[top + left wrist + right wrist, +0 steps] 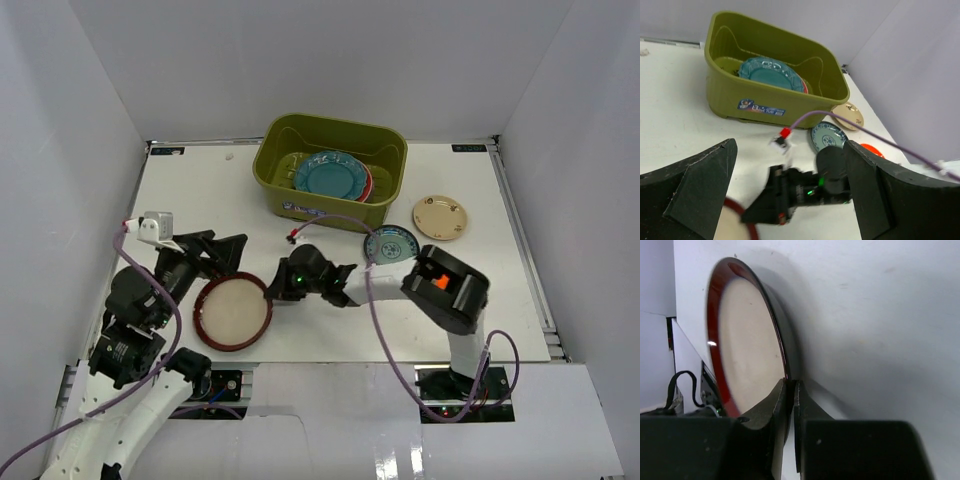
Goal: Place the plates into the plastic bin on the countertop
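The dark-red-rimmed cream plate [233, 311] lies near the front left of the white countertop [200, 190]. My right gripper [272, 292] is shut on its right rim, and the right wrist view [791, 385] shows the rim [745, 340] pinched between the fingers. My left gripper [222, 258] hovers open and empty just behind the plate [790, 150]. The olive-green bin [330, 125] stands at the back and holds the teal scalloped plate [330, 175] on top of a red-edged one [367, 182]. The grey deer plate is hidden.
The small teal patterned plate [390, 243] and the small beige plate [440, 217] lie right of the bin's front. The orange plate [872, 149] shows beside the right arm. A purple cable with a red connector [292, 237] crosses the table. White walls enclose it.
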Controlling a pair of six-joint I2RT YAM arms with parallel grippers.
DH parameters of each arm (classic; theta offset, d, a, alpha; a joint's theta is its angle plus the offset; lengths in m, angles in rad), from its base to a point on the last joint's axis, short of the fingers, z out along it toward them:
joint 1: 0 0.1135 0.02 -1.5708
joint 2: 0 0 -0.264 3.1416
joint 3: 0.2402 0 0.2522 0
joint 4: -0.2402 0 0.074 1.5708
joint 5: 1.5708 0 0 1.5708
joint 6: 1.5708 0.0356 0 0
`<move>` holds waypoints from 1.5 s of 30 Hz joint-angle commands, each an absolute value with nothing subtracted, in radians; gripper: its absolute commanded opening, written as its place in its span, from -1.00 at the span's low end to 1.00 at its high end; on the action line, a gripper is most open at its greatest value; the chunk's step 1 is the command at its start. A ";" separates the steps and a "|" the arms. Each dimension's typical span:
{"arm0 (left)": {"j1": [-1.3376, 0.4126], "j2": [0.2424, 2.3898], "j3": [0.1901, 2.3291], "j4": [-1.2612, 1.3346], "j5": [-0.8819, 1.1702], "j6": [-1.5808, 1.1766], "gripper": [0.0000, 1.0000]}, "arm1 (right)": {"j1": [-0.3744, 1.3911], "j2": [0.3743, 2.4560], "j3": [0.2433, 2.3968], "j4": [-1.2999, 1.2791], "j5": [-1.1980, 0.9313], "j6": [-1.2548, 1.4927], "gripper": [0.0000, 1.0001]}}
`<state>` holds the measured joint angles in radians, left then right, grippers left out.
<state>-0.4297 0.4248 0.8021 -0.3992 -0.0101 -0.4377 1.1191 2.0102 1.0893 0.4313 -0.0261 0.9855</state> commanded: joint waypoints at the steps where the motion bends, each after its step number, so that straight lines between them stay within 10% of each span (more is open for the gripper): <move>1: -0.445 0.399 0.874 -0.413 -0.083 -0.407 0.96 | 1.003 1.711 1.027 0.529 -0.078 0.919 -0.84; 12: -0.462 0.374 0.855 -0.433 -0.149 -0.448 0.96 | 0.594 1.315 1.089 0.238 -0.213 0.815 -0.85; 35: -0.476 0.834 0.565 -0.206 0.313 -0.759 0.96 | 0.337 2.016 1.734 -0.035 -0.147 0.542 -0.84; 39: -0.521 0.964 0.506 -0.040 0.344 -0.847 0.86 | 0.341 1.988 1.698 -0.051 -0.121 0.512 0.15; 45: -0.684 1.193 0.538 0.103 0.161 -0.943 0.68 | 0.344 1.835 1.646 -0.113 -0.084 0.414 0.91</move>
